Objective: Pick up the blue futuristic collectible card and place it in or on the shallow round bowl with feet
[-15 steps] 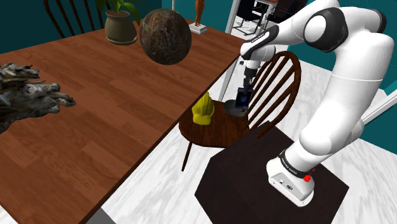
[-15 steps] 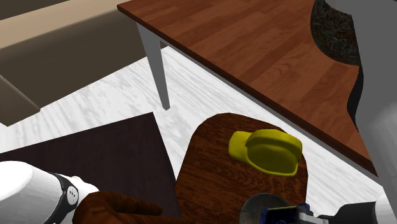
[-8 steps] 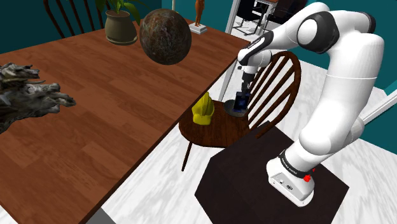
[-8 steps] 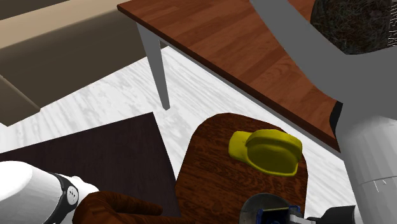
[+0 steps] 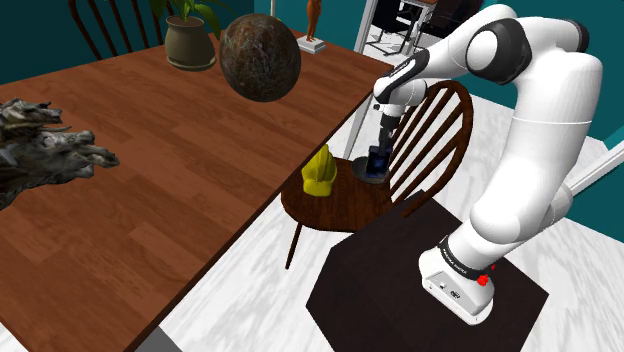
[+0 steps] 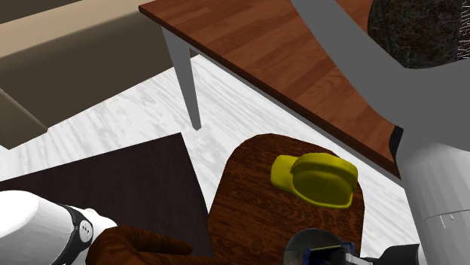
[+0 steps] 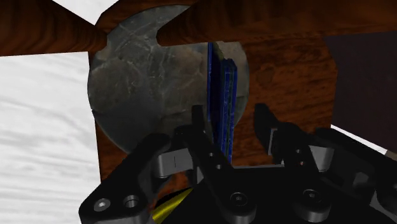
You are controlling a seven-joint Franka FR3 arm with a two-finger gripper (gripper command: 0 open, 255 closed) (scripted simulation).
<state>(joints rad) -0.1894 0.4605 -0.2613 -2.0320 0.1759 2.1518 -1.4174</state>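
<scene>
The wooden surface takes up most of the shoulder view and plays no part in this job; the work is beside it, on the round seat of a chair; my arm bends over the chair's back from the stand so that it can come down on the seat from above. On the seat is the grey bowl, set close to the backrest, with a yellow thing near it but apart, towards the surface. The blue card stands on edge, its lower edge on the bowl just inside the rim, on the side away from the yellow thing; I judge it is placed, or nearly. The tool hangs directly above, straddling the card; its fingers are spread, and one is plainly clear of the card; the other is so close that I cannot say whether it touches. I would guess the card stands upright because it was lowered edge-first; with nothing clamping it, it may tip flat into the bowl or out over the rim, so I would lift straight up and avoid brushing it.
</scene>
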